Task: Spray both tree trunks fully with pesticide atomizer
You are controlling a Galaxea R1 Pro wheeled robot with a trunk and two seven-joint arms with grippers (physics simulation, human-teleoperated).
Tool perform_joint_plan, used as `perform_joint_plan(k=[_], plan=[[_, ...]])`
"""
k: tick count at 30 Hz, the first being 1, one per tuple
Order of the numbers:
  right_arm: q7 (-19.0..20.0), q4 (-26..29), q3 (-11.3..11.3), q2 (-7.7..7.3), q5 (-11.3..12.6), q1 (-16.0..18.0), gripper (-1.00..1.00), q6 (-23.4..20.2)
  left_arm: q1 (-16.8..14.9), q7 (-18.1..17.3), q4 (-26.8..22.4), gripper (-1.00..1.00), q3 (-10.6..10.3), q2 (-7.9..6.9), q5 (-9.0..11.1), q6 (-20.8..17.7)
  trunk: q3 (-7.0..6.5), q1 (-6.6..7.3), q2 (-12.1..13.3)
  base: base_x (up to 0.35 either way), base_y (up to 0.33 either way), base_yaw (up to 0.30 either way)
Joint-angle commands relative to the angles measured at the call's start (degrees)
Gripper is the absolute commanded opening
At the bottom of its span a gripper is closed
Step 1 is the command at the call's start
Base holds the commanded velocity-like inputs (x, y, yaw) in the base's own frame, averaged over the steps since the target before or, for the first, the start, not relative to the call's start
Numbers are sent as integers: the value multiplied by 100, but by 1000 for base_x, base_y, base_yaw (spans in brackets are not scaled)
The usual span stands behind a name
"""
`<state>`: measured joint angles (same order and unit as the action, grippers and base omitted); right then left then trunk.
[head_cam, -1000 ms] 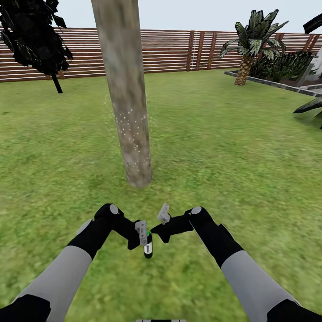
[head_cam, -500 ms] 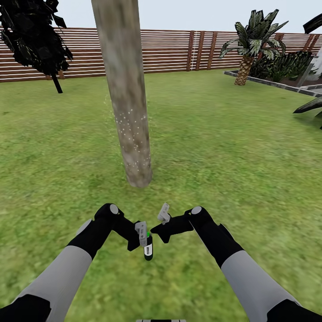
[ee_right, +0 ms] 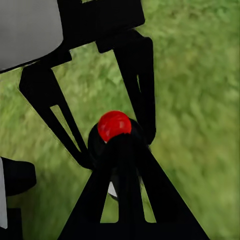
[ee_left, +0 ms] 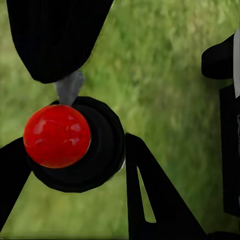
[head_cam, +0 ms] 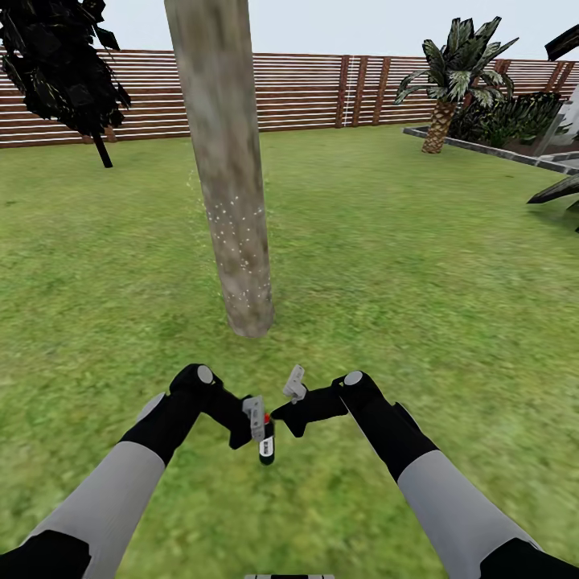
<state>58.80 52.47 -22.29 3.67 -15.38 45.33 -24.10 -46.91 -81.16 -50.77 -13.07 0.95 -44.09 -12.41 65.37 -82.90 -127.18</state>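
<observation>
Before mottled tree trunk [head_cam: 229, 177], black atomizer [head_cam: 266, 444] gripped

We are viewing the green lawn [head_cam: 418, 265] carrying a mottled beige tree trunk [head_cam: 229, 185] rising from it nearby, a black conifer [head_cam: 60, 68] and a short palm [head_cam: 450, 76] standing farther back beside the slatted wooden fence [head_cam: 305, 88].

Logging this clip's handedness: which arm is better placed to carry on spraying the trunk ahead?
Left. The left gripper is clamped on the pesticide atomizer, facing the tree trunk. The right gripper sits beside it, holding nothing.
</observation>
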Motion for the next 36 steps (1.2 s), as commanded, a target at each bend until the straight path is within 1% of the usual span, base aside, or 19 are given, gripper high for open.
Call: perform_joint_plan(k=[1,2,3,9,11,12,14,15,16,17,18,19,20,21,24,26,30,32,36], plan=[[26,9,5,2,-26,2,-100,-42,-2,-18,13,-100,-10,-15,-62,-66,5,1,-2,0,0,0],[26,11,5,2,-26,2,-100,-42,-4,-21,26,-100,-11,-55,-186,-74,5,1,-2,0,0,0],[26,11,5,2,-26,2,-100,-42,-2,-21,36,-100,23,-102,-566,-89,5,1,-2,0,0,0],[26,9,5,-25,-32,2,-100,-40,65,154,236,-100,92,-559,-647,-65,5,1,-2,0,0,0],[-4,-13,36,-42,-49,2,-100,-35,93,734,282,-100,716,-718,-601,-61,5,1,-2,0,0,0],[-35,-17,52,-49,-56,-2,-100,-39,159,1289,330,-100,1318,-705,-500,-62,5,1,-2,0,0,0],[-508,-29,117,-93,-56,-17,-100,-37,256,2176,596,-100,2288,-663,70,-66,5,1,-2,0,0,0],[-1155,-73,206,-146,-44,-23,-100,-33,322,2707,850,-100,2809,-654,530,-71,5,1,-2,0,0,0],[-1724,-146,250,-156,-29,-30,-100,-29,396,3182,1041,-100,3148,-646,824,-60,5,1,-2,0,0,0],[-2700,-335,286,-155,-9,-45,-100,-17,611,4145,1304,-100,3535,-621,1250,-45,5,1,-2,0,0,0],[-3215,-510,301,-147,17,-68,-100,-4,746,4797,1419,-100,3673,-595,1547,-35,5,1,-2,0,0,0],[-3771,-807,345,-137,181,-102,-100,57,931,5646,1580,-100,3793,-556,2120,-8,5,1,-2,0,0,0],[-4073,-1029,391,-126,385,-115,-100,171,1065,6148,1705,-100,3836,-529,2563,70,5,1,-2,0,0,0],[-4326,-1260,426,-124,658,-122,100,370,1197,6571,1843,-100,3859,-502,2949,305,5,1,-2,0,0,0],[-5134,-2068,466,-144,1384,-129,100,1028,1685,8021,2278,-100,3879,-364,3434,1279,5,1,-2,0,0,0],[-5308,-2527,475,-153,1502,-129,100,1356,2060,8700,2325,-100,3881,-340,3507,1436,5,1,-2,0,0,0],[-5366,-3378,481,-157,1755,-130,100,1946,2556,8975,2574,-100,3882,-302,3594,1535,5,1,-2,0,0,0],[-5373,-3576,480,-156,1956,-130,100,2023,2631,9013,2736,-100,3882,-256,3714,1792,5,1,-2,0,0,0],[-5357,-3630,466,-173,2023,-130,100,2044,2665,9029,2826,-100,3882,-202,3780,2058,5,1,-2,0,0,0]])
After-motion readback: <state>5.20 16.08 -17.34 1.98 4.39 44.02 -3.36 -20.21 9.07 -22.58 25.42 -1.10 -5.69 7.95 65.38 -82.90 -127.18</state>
